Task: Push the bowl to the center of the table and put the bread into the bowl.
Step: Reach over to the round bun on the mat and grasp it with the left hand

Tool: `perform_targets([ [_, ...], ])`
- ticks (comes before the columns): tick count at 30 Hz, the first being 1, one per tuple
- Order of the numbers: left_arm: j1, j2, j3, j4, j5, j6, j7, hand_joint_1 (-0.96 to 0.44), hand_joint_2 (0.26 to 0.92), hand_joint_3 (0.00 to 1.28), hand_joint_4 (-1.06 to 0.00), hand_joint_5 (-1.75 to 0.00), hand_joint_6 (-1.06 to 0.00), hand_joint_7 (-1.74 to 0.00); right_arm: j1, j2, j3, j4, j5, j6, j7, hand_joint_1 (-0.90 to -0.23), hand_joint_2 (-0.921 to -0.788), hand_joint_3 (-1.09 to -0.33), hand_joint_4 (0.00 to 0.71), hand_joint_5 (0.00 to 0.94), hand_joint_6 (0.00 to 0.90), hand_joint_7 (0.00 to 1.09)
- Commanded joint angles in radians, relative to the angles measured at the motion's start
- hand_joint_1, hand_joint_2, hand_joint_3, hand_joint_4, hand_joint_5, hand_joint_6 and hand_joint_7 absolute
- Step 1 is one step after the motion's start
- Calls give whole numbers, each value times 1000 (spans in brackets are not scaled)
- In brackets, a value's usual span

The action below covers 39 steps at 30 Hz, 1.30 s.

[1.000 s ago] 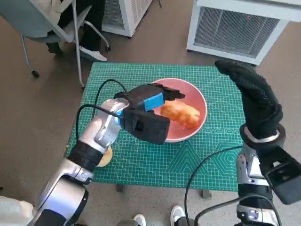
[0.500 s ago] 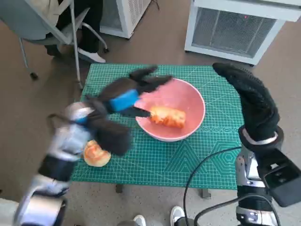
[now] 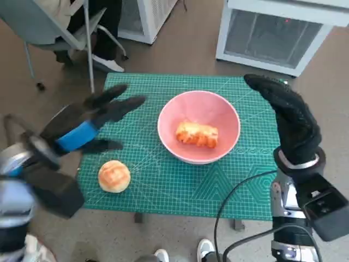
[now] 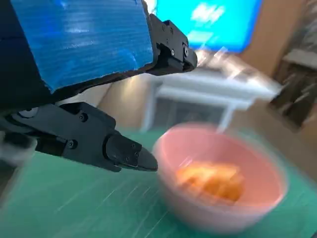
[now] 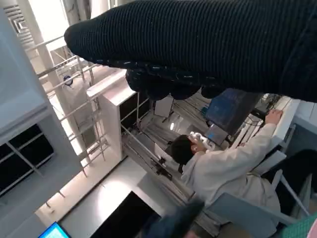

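A pink bowl (image 3: 199, 134) is sitting near the middle of the green cutting mat (image 3: 240, 180) that is covering the tabletop, and a long piece of bread (image 3: 197, 134) is lying inside it on the bowl's floor; the blurred left wrist view is showing the same bread (image 4: 212, 179) resting in the bowl (image 4: 223, 183). A round bun (image 3: 114, 176) is lying on the mat towards the near left corner, well apart from the bowl. The left robot hand (image 3: 87, 125) is hanging over the mat's left edge with its fingers spread and nothing in them, apart from both bowl and bun. The right robot hand (image 3: 289, 117) is standing upright over the mat's right side, gloved fingers extended and gripping nothing, well above and to the right of the bowl without touching it. Bare mat is lying in front of the bowl and between the bowl and the bun. A chair (image 3: 54, 27) and a white cabinet (image 3: 278, 33) are standing on the floor beyond the far edge
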Motion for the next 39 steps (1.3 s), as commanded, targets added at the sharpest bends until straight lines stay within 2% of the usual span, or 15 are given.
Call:
perform_targets([
  [1,71,32,26,-55,-7,27,-25,-287,860,2,-264,-4,-396,-19,13,13,6,13,13,11,2,-605,-921,-750,266,1,-1,639],
  [14,173,14,-20,18,52,6,5,-266,860,0,-253,0,-386,-3,2,19,12,33,30,12,15,-593,-921,-750,267,1,-1,634],
  [21,161,-21,-82,80,80,13,17,-230,847,1,-243,0,-375,0,-2,13,10,47,46,10,31,-591,-921,-750,265,0,-1,632],
  [32,107,-73,-196,211,143,34,28,-209,855,4,-233,-1,-360,-2,1,10,8,39,42,13,36,-588,-921,-753,264,0,-1,626],
  [36,92,-82,-234,244,179,63,21,-189,859,5,-279,-18,-389,-15,1,8,8,36,40,14,35,-590,-921,-754,262,0,-1,626],
  [39,79,-83,-263,265,209,95,8,-169,865,6,-362,-29,-456,-36,2,6,7,33,38,14,34,-593,-921,-754,262,0,-1,625],
])
